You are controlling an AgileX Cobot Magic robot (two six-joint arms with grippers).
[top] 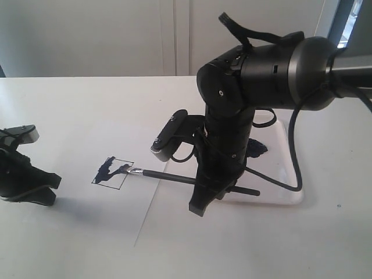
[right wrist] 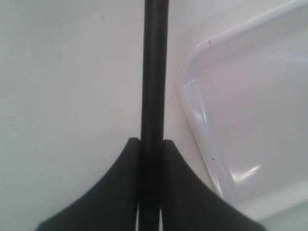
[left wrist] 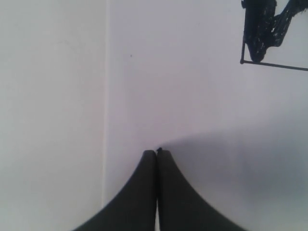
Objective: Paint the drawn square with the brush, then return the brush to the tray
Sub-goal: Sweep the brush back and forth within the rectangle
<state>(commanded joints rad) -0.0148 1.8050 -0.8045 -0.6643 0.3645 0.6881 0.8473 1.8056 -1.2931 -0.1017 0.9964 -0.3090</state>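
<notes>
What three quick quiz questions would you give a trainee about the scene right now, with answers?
1. True or false: the right pincer, next to the tray, is shut on the brush handle.
2. Pick one. The brush's tip is: A) resting in the tray; B) at the square; C) lifted high in the air.
3. Fill in: the left pincer is ___ and empty.

Key: 1 true; 2 B; 3 shut.
</notes>
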